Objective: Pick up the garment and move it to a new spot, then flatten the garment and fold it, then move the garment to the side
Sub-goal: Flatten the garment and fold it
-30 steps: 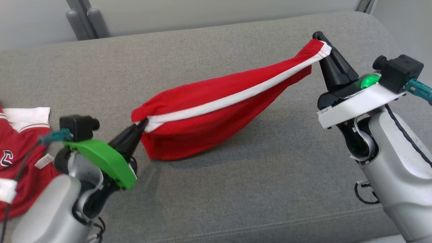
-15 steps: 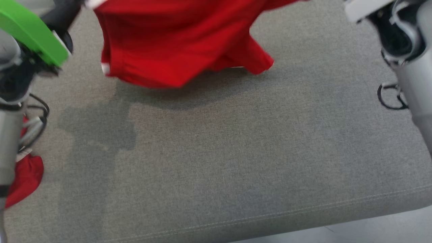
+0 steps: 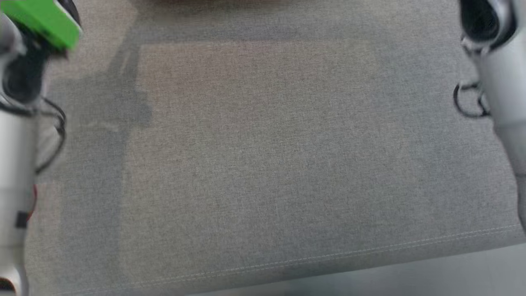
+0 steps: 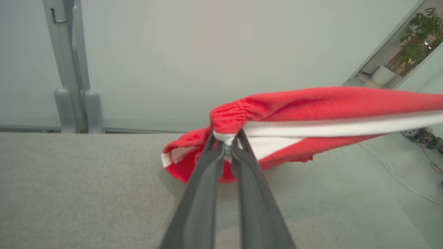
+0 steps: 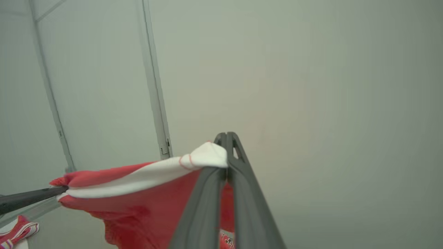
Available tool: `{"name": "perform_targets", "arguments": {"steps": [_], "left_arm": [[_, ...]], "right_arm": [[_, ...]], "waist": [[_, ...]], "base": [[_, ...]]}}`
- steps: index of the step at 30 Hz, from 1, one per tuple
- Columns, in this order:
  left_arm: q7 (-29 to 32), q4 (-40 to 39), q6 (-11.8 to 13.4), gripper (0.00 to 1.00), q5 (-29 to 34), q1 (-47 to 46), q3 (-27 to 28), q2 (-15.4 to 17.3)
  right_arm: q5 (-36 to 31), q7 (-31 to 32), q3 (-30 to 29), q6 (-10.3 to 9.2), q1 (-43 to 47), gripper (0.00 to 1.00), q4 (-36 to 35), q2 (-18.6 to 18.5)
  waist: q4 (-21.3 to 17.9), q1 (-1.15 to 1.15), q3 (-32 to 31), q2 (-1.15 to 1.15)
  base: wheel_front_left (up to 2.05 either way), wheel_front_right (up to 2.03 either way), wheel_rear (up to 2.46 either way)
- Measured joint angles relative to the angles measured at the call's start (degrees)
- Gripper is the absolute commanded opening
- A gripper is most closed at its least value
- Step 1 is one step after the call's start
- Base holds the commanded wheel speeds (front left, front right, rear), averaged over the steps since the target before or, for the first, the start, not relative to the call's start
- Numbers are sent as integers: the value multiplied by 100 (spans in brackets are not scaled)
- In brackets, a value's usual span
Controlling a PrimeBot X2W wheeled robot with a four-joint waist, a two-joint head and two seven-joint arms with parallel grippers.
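The garment (image 4: 311, 103) is red shorts with a white side stripe, stretched in the air between my two grippers above the grey cushion. In the left wrist view my left gripper (image 4: 226, 140) is shut on one gathered end of the waistband. In the right wrist view my right gripper (image 5: 226, 138) is shut on the white band at the other end, and the garment (image 5: 138, 200) sags below it. The left gripper's dark fingers (image 5: 31, 197) show at the far end there. The head view has my green left wrist part (image 3: 41, 20) and pale right forearm (image 3: 501, 82).
The grey sofa cushion (image 3: 263, 164) spreads below, its front seam near the bottom edge. A second red and white garment (image 5: 17, 231) lies off to one side. Grey posts (image 4: 72, 103) stand against the back wall. Cables (image 4: 398, 173) trail on the floor beyond the cushion.
The head camera has tilted down toward the cushion's front edge, and the garment has passed out of the top of that view. Both grippers stay shut on its ends.
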Motion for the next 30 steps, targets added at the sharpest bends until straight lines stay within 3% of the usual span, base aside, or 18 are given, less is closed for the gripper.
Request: {"name": "perform_targets", "arguments": {"steps": [14, 25, 30], "left_arm": [[-981, 15, -69, 0, -80, 2429, -634, -364], [-1777, -186, -73, 0, -29, 3507, -794, -277], [-1956, -428, -73, 0, -13, 3818, -899, -247]], "right_arm": [[482, -353, -15, 5, 2828, 0, 88, -65], [784, -356, 245, 7, 3980, 0, -627, -189], [812, -364, 268, 7, 4522, 0, -946, -527]], "waist": [[155, -1, -467, 0], [102, -1, -1004, 0], [9, -1, -1152, 0]], "base": [[0, 0, 0], [0, 0, 0], [0, 0, 0]]}}
